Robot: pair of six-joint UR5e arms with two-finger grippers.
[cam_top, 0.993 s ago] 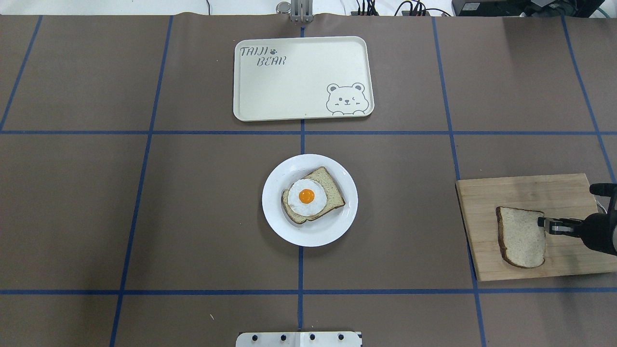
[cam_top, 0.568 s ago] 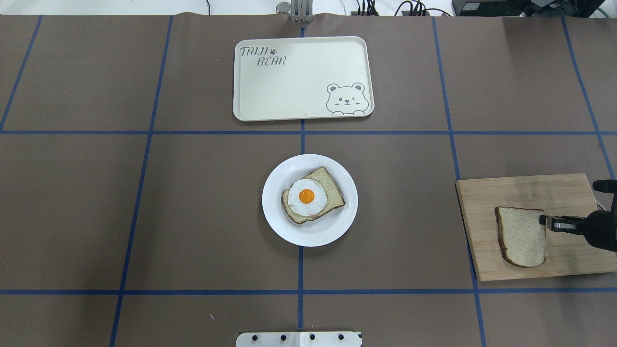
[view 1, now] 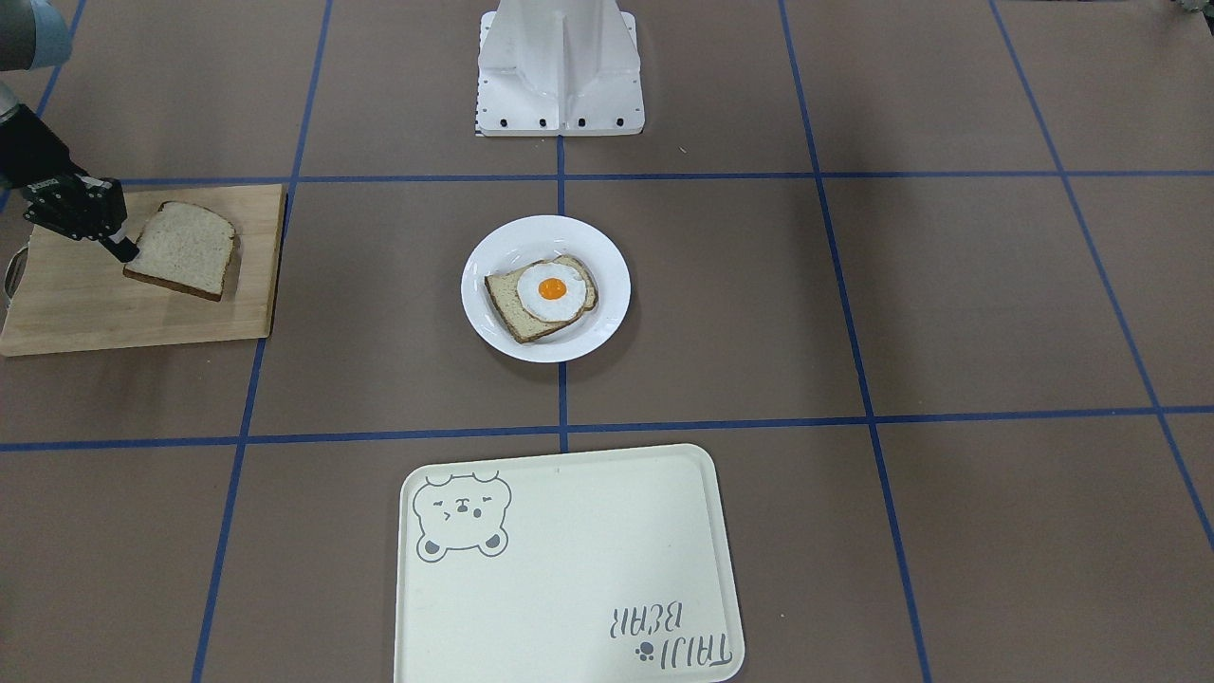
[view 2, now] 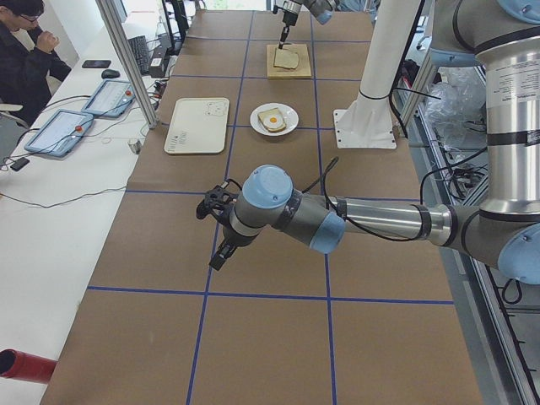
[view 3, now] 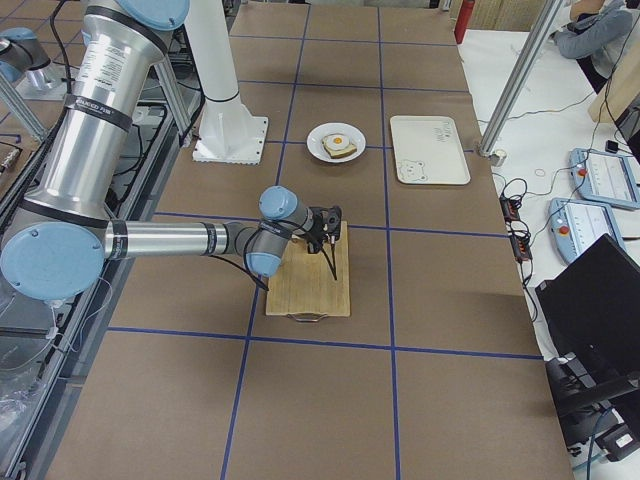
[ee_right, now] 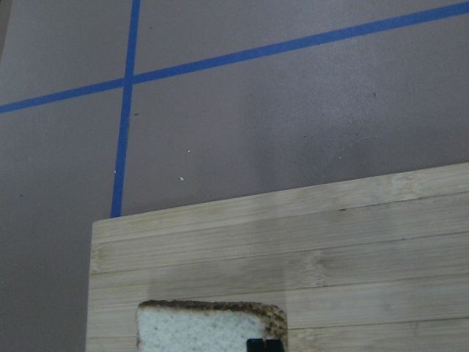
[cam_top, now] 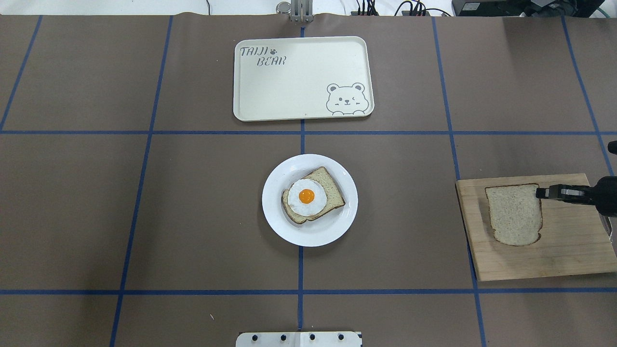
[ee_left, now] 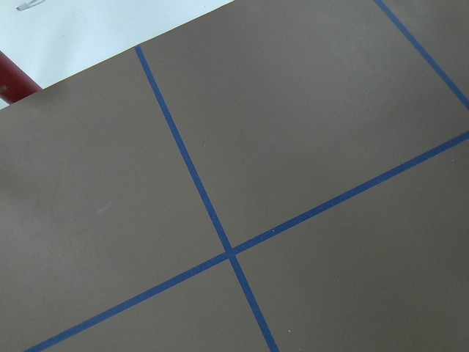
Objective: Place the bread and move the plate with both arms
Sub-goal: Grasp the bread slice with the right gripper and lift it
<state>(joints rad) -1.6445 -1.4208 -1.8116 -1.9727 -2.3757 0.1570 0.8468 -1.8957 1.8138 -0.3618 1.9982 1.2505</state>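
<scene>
Grading progress from the robot side outward: early, nothing placed yet.

Left gripper hangs over the table well off to the robot's left, far from the work. It shows only in the side view, so I can't tell if it's open or closed.

Mid-table, the plate sits on the centre line carrying the egg slice. No plain slice on top, and neither arm touches it.

Same depth, robot's right: the bread is over the board, tilted with a shadow beneath. I read it as just off the wood, not resting.

Far side is the tray, probably the plate's destination, though the task doesn't say.

Left to do: carry the bread to the plate, set it on the egg slice, release, then the two-arm plate move.

Hand: right gripper has its fingers nearly closed, pinching the bread at a crust corner on the square end. The rest of the slice is unsupported. The wrist view shows one black fingertip over the crust. It's a thin corner grip and could droop or slip in transit.
</scene>
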